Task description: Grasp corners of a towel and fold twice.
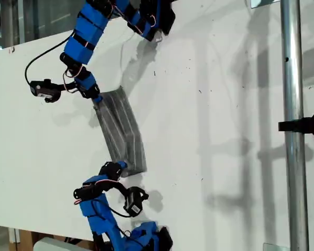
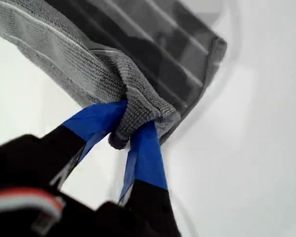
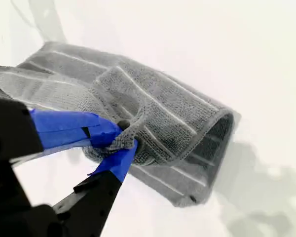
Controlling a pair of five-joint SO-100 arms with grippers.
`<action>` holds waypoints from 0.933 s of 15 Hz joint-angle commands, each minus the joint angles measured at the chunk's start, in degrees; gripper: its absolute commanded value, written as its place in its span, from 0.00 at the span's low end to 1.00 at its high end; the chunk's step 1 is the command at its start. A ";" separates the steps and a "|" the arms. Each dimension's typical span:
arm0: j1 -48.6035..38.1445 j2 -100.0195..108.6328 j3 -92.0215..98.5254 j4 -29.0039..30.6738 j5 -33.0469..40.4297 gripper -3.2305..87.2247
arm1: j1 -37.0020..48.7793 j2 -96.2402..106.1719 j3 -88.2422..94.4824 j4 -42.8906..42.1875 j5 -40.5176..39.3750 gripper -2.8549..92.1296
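Note:
The grey towel (image 1: 123,130) with thin white stripes is being folded into a narrow strip above the white table (image 1: 214,104). In the first wrist view my first gripper (image 2: 126,121) is shut on a bunched corner of the towel (image 2: 153,49), whose dark underside shows beyond it. My second gripper (image 3: 126,136) is shut on another corner, with the towel (image 3: 163,108) looped over and open at its far end. In the exterior view one blue gripper (image 1: 98,99) holds the strip's upper end and another gripper (image 1: 120,167) its lower end. Which arm is which cannot be told.
A vertical metal pole (image 1: 290,125) with a black clamp (image 1: 306,125) stands at the exterior view's right. Black cables (image 1: 42,86) trail beside the upper arm. The table's edge runs along the exterior view's lower left.

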 commanded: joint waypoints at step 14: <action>-7.91 15.03 34.28 -23.29 -1.76 0.01 | 3.78 1.67 10.11 -10.81 -2.64 0.03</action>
